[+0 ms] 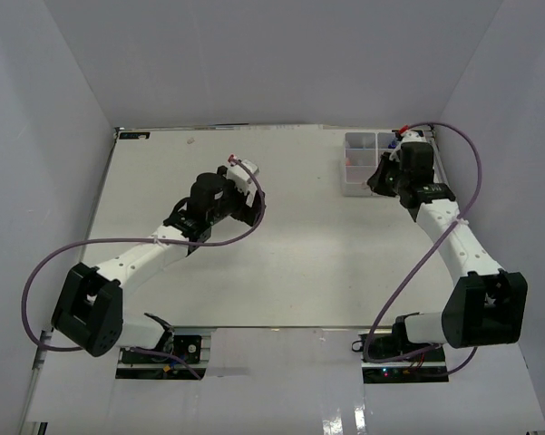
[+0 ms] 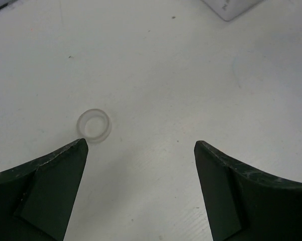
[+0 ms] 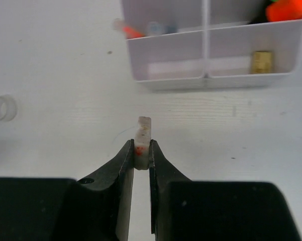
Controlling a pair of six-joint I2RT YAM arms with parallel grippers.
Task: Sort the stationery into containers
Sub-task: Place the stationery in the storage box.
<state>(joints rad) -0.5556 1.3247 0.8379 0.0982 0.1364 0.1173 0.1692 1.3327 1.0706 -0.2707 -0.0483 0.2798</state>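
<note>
My right gripper (image 3: 141, 149) is shut on a small grey-white block (image 3: 142, 131) with a red mark and holds it just short of the white organiser box (image 3: 207, 80). In the top view this gripper (image 1: 379, 178) is at the box (image 1: 355, 167), far right. The box holds a tan block (image 3: 262, 61), an orange-red cap (image 3: 286, 10) and a red and blue item (image 3: 136, 31). A clear tape ring (image 2: 94, 125) lies on the table just beyond my left gripper's left finger. My left gripper (image 2: 140, 150) is open and empty, at mid-table (image 1: 243, 201). Only one box shows.
The tape ring also shows at the left edge of the right wrist view (image 3: 2, 108). A corner of the white box (image 2: 231, 7) is at the top of the left wrist view. White walls enclose the table on three sides.
</note>
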